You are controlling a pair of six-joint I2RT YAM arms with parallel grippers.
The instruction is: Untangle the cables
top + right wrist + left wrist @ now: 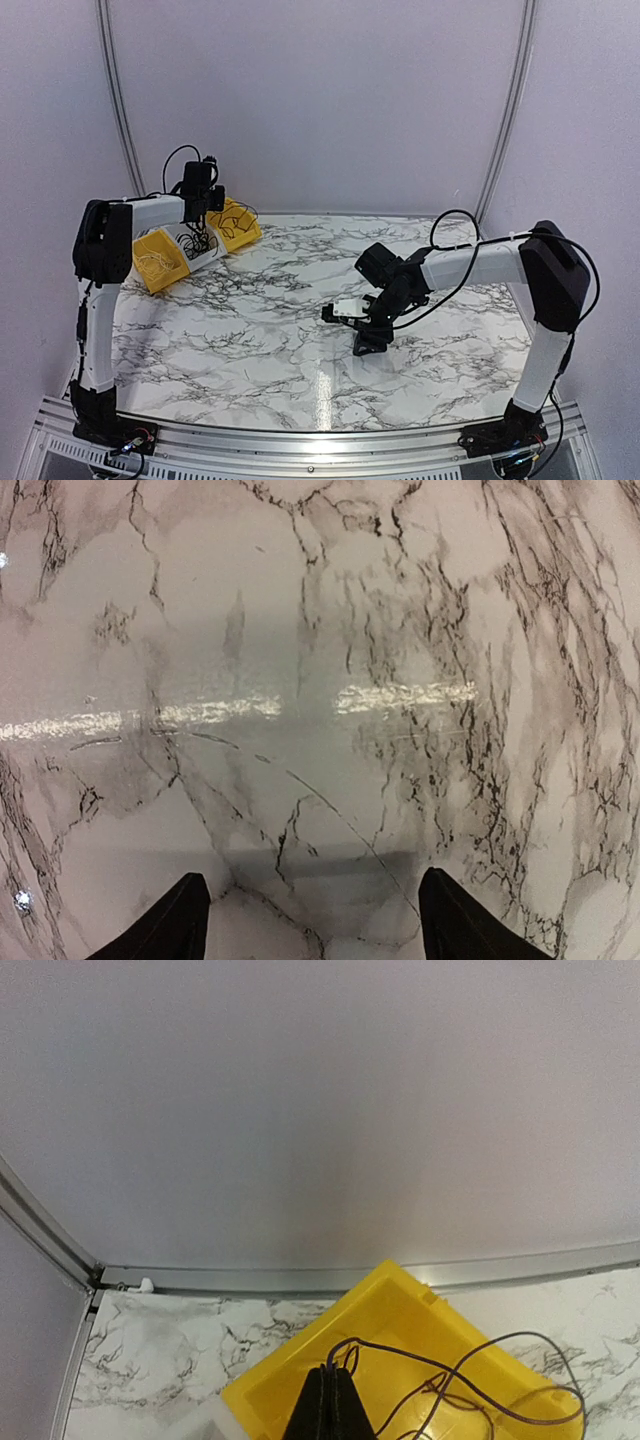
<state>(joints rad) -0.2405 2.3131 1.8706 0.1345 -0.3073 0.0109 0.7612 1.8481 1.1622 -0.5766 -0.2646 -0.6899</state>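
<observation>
Left wrist view: the left gripper [335, 1380] has its jaws pinched shut on the cables [520, 1335] — thin black loops trailing right over the yellow bin [400, 1310] at the far left corner of the table [250, 340]. The right gripper [312, 880] gapes wide — holding nothing, just above the marble near the middle.

Right of the bins [158, 265] the bench [250, 340] lies open up to the right end effector [350, 328]; cables [203, 243] hang over the bins.
</observation>
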